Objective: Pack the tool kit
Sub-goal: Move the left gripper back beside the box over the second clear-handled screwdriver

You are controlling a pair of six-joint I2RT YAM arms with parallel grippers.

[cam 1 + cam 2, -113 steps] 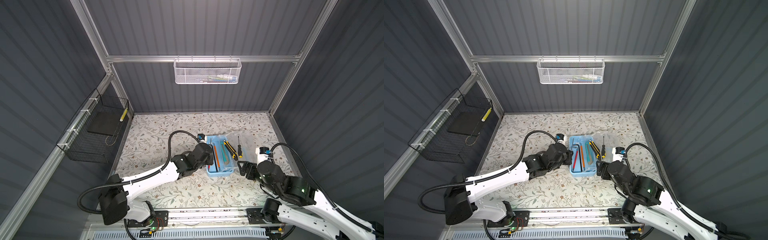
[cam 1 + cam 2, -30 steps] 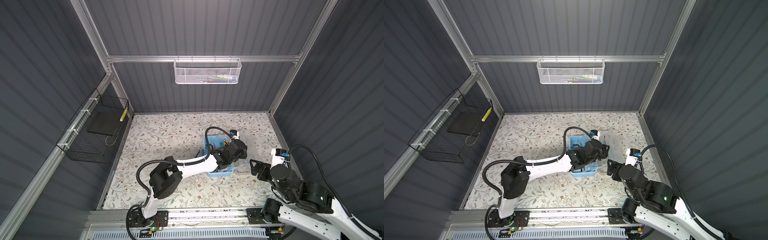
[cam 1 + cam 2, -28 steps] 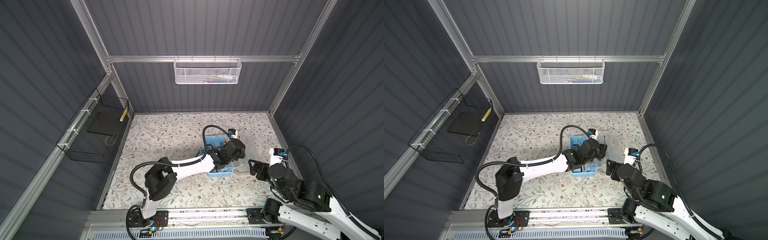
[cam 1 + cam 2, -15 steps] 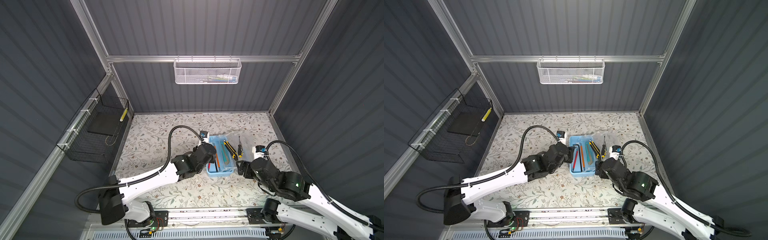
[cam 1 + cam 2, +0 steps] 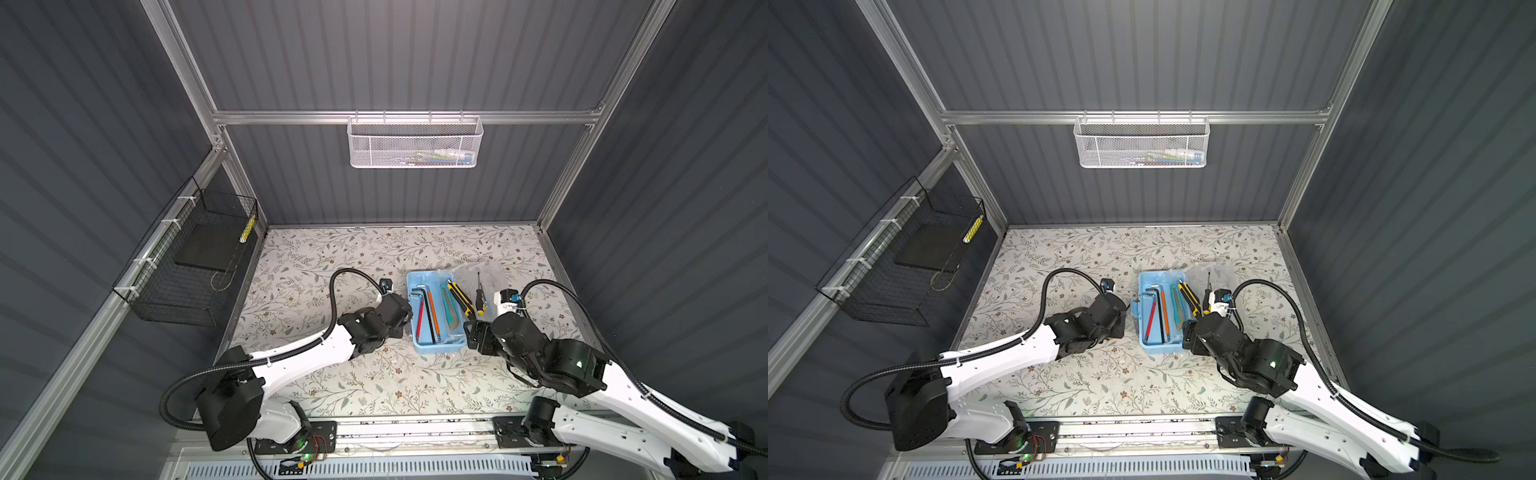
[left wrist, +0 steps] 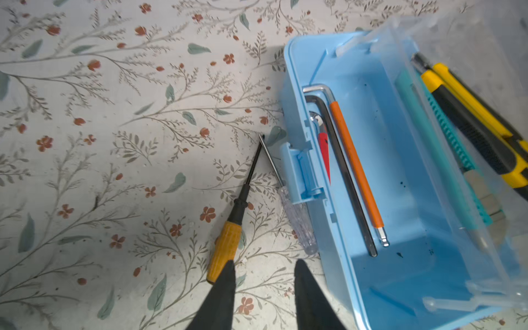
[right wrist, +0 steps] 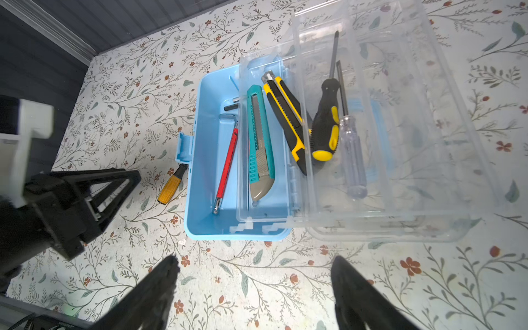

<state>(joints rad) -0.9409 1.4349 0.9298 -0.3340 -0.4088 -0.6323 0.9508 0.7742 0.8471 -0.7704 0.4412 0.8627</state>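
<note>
The tool kit's light-blue box (image 5: 438,350) (image 7: 205,183) stands open on the floral mat, its clear lid (image 7: 400,137) folded out flat. Hex keys (image 6: 354,168) and a teal utility knife (image 7: 258,143) lie inside the box. A yellow-black knife (image 7: 285,120) and two screwdrivers (image 7: 325,120) rest on the lid side. An orange-handled screwdriver (image 6: 225,248) and a clear-handled one (image 6: 297,225) lie on the mat against the box's latch side. My left gripper (image 6: 265,261) (image 5: 402,330) is open just behind those two, holding nothing. My right gripper (image 7: 255,257) (image 5: 471,332) is open and empty at the box's near end.
A white mesh basket (image 5: 415,145) hangs on the back wall. A black wire basket (image 5: 187,266) hangs on the left wall. Grey walls close in the mat on three sides.
The left arm has come back from over the box to its left side, and its jaws have widened. The right arm has moved in towards the box's near end.
</note>
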